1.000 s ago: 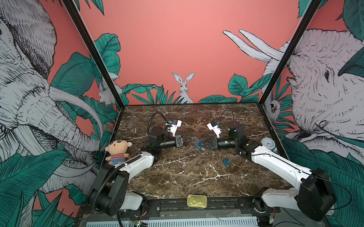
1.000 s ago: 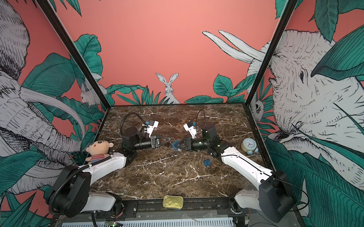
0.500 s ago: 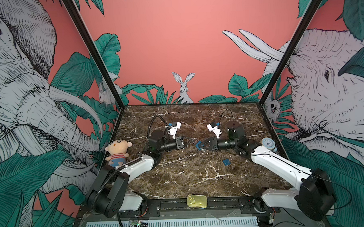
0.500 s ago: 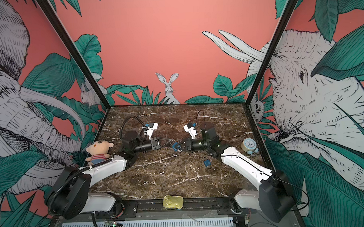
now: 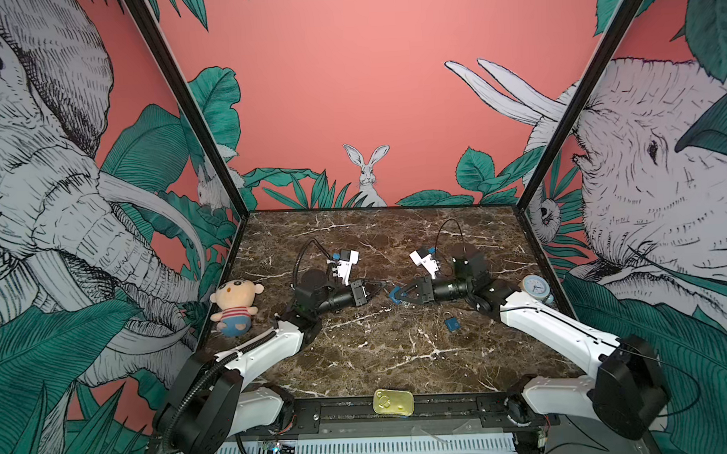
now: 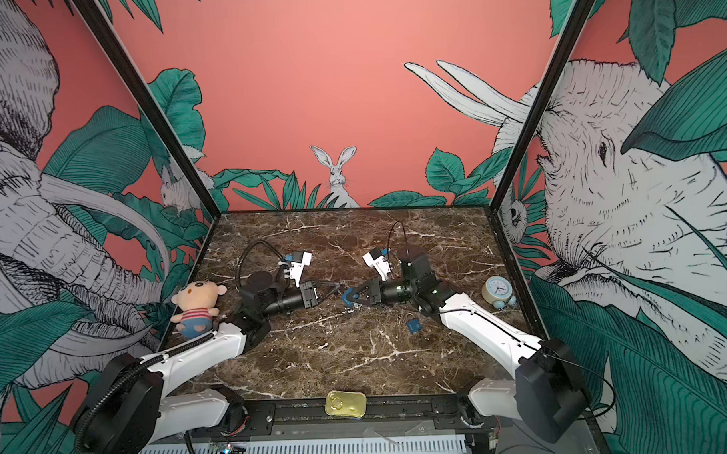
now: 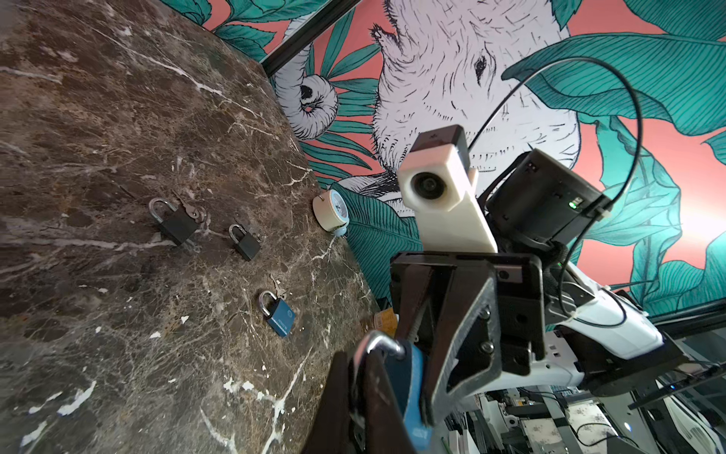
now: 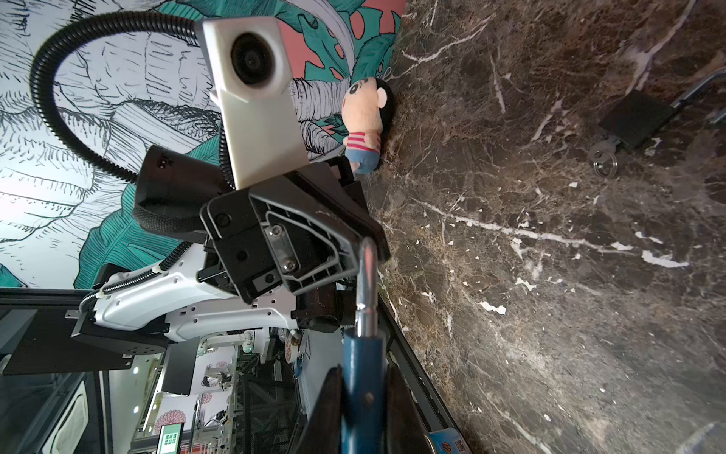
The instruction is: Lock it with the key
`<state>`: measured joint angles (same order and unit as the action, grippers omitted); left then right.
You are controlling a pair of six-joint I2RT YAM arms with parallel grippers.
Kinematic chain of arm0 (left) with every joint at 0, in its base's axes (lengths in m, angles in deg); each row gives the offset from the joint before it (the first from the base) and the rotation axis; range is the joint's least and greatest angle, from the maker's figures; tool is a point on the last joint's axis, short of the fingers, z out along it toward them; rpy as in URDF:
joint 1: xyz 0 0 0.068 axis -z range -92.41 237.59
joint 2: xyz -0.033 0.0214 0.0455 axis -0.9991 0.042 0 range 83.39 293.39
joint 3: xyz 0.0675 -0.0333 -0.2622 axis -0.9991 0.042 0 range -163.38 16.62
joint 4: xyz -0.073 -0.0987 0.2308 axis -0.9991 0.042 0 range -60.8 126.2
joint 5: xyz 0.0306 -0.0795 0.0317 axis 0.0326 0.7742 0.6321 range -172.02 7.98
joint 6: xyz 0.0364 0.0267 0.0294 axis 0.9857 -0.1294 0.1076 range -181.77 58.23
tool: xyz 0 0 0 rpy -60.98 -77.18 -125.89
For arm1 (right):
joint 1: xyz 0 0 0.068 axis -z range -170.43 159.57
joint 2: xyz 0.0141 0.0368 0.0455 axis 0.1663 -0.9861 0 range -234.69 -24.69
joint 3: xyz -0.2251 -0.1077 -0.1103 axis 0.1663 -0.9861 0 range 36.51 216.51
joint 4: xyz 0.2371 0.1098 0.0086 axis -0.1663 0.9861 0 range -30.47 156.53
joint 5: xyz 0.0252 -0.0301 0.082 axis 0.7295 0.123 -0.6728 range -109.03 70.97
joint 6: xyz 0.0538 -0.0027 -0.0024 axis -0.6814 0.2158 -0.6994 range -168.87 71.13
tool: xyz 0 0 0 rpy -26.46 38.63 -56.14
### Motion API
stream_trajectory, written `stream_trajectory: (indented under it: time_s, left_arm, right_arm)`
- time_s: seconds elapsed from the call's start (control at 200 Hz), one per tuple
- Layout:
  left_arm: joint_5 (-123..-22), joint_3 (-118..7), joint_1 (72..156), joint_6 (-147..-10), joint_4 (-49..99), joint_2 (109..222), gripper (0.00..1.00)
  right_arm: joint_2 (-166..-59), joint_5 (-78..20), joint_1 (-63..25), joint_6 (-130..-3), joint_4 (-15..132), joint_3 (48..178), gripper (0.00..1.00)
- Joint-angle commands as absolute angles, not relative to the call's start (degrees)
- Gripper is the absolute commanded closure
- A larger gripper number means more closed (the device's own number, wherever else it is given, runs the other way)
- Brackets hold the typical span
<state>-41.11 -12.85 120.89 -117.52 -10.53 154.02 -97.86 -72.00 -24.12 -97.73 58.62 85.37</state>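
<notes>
A blue padlock [image 8: 359, 373] is held pinched in the right gripper [image 5: 399, 295] above the middle of the marble tabletop [image 5: 399, 360]. The left gripper [image 5: 379, 285], jaws pressed together, has been brought closer, up to the shackle. No key can be made out, so locking is judged not yet begun.

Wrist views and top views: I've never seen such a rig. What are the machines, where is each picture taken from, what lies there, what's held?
The left arm and right arm are white robot arms over a marble table. Both top views come from one camera head above the front; each wrist view comes from a camera riding on that arm. The right tool is closed on a blue padlock, its shackle pointing at the left tool, which is shut; whether that pinches anything is unclear. Lying loose: a black padlock, another black one, a spare blue padlock, a plush doll, a small clock.
</notes>
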Motion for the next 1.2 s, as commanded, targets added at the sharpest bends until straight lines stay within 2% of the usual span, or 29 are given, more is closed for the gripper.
stream_trajectory:
  time_s: [0.0,0.255,1.195]
  left_arm:
    - [-31.5,-11.1,127.4,-118.5,-5.0,154.3,1.0]
    - [-33.4,-9.5,132.8,-120.6,-6.5,153.4,1.0]
    - [-35.7,-7.0,138.6,-122.3,-7.4,150.3,1.0]
  right_arm:
    - [-98.3,-71.9,-25.3,-94.7,42.2,90.3,1.0]
    - [-98.6,-70.1,-25.3,-91.9,45.1,91.0,1.0]
    - [-100.6,-63.2,-23.8,-87.1,51.2,92.8,1.0]
